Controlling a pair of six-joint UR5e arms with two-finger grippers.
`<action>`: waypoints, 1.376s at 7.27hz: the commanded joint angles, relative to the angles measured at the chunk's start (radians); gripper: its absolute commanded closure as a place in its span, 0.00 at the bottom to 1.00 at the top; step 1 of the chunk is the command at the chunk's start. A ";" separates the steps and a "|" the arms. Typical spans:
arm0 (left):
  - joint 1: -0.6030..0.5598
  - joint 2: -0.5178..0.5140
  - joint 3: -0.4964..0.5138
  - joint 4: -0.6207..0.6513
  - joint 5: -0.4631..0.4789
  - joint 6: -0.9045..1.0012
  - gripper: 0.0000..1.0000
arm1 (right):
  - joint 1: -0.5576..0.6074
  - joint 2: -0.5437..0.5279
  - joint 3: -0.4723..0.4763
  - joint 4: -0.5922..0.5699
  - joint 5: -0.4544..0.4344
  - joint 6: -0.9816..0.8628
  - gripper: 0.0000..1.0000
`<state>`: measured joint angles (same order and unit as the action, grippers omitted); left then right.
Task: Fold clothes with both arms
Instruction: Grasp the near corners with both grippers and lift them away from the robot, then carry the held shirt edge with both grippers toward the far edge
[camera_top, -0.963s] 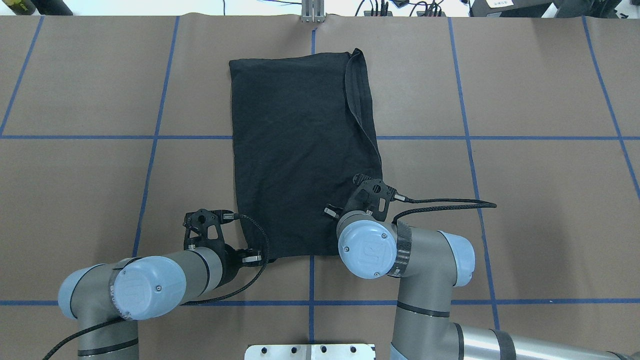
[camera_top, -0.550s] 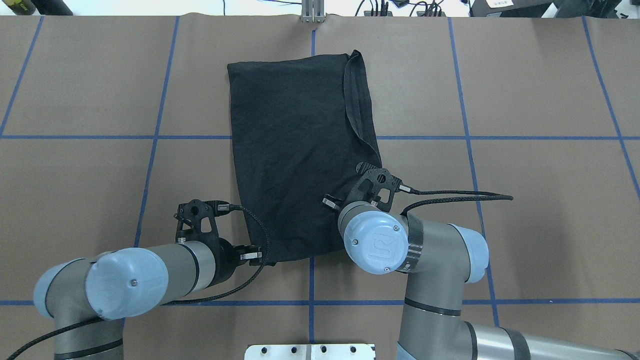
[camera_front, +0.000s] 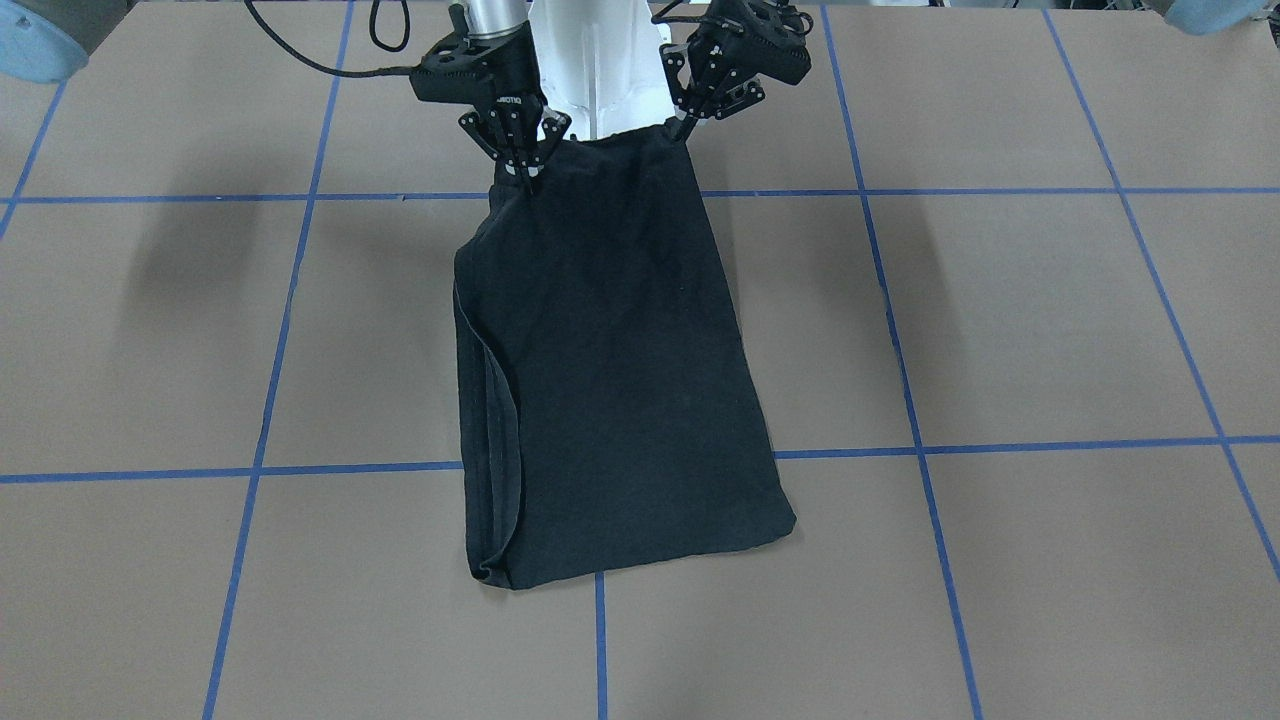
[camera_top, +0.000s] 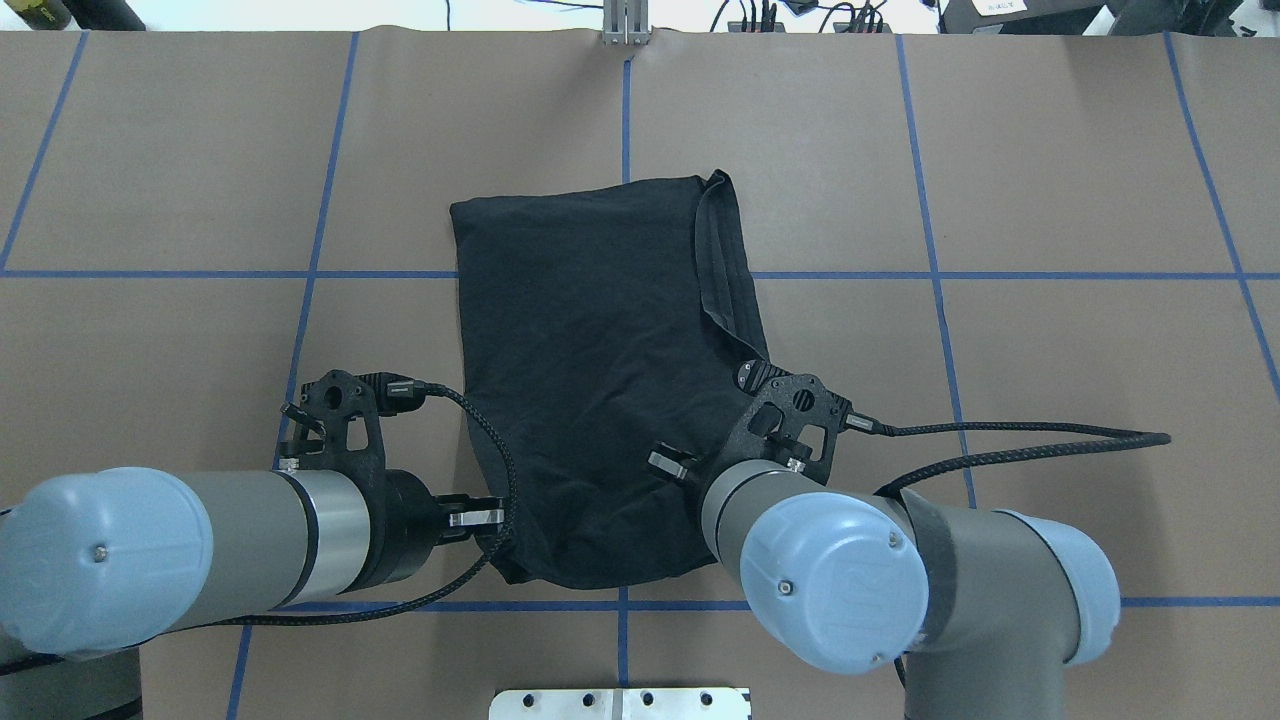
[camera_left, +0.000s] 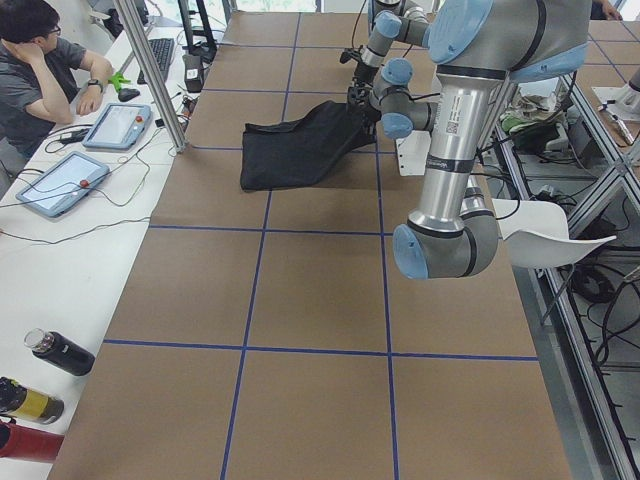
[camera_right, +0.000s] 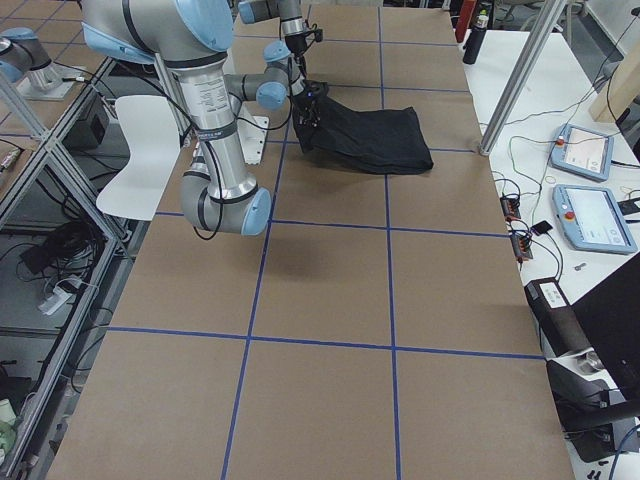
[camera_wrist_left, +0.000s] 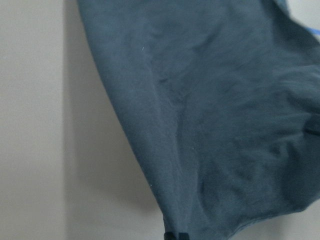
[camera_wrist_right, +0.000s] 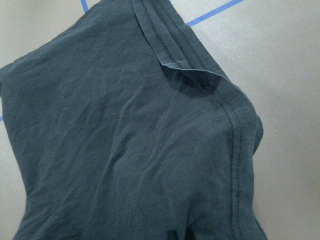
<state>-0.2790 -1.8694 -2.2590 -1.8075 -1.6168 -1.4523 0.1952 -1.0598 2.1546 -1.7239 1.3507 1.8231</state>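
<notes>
1. Locate the T-shirt (camera_top: 590, 380) at the centre of the table (camera_top: 1080, 150). It is folded into a long black panel that crosses one of the blue tape lines (camera_top: 1050, 275).
2. Note how it lies. The far end rests flat on the brown surface. The near end, at the robot's base, is lifted off the table and stretched between the two grippers.
3. Check the left gripper (camera_front: 683, 128). Its fingers are pressed together on the near left corner of the T-shirt.
4. Check the right gripper (camera_front: 524, 170). Its fingers pinch the near right corner.
5. Note the stitched hem (camera_wrist_right: 170, 45) doubled over along the right edge of the T-shirt. The right wrist view shows it close up.
6. Observe the left arm (camera_top: 150, 560) and the right arm (camera_top: 850, 570). They reach in from the near edge, one on each side of the T-shirt.
7. In the front-facing view, the white pedestal (camera_front: 600, 70) stands directly behind the raised edge.
</notes>
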 joint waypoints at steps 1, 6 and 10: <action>-0.061 -0.029 -0.004 0.031 -0.035 0.053 1.00 | -0.002 0.009 0.016 -0.029 -0.004 -0.002 1.00; -0.245 -0.137 0.140 0.033 -0.043 0.115 1.00 | 0.145 0.111 -0.100 -0.011 -0.007 -0.041 1.00; -0.419 -0.279 0.416 0.022 -0.046 0.266 1.00 | 0.268 0.175 -0.312 0.133 -0.005 -0.109 1.00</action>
<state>-0.6480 -2.0987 -1.9387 -1.7817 -1.6624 -1.2311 0.4259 -0.9012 1.9183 -1.6481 1.3452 1.7367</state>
